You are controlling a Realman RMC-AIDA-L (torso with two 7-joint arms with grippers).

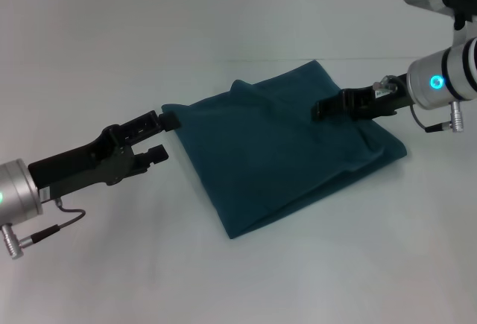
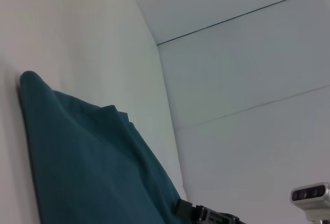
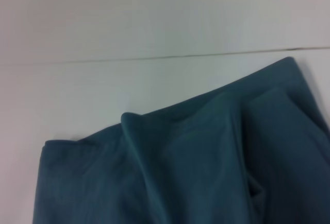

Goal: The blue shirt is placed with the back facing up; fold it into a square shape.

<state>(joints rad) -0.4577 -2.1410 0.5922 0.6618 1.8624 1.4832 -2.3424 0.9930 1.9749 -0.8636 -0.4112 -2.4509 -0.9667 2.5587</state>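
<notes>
Inspection of my 2 grippers and the work, as seen from the head camera.

The blue shirt (image 1: 279, 145) lies on the white table (image 1: 238, 279), centre of the frame and slightly right. It is already folded into a compact, roughly 4-sided packet, rotated so 1 corner points toward the lower centre. A raised ridge stands near its upper left corner, and a loose fold sags along the right edge. No lettering is visible.

My left gripper (image 1: 162, 137) sits at the left of the frame, at the packet's left corner. Its fingers are spread apart; the upper tip hovers above the cloth edge, the lower tip is clear of it. It grasps nothing.

My right gripper (image 1: 322, 109) reaches in from the upper right and sits over the packet's upper right area. I cannot tell whether it is pinching cloth or merely resting above it.

Judged progress: late stage, with shape correction remaining.

Risks:
1. If my right gripper lifts with fabric caught, the top layer would drag and undo the fold.
2. If my left gripper closes on only the top layer, a pull would skew the packet rather than square it.
3. The ridge would stay trapped under any further fold, leaving a lumpy, uneven square.
</notes>
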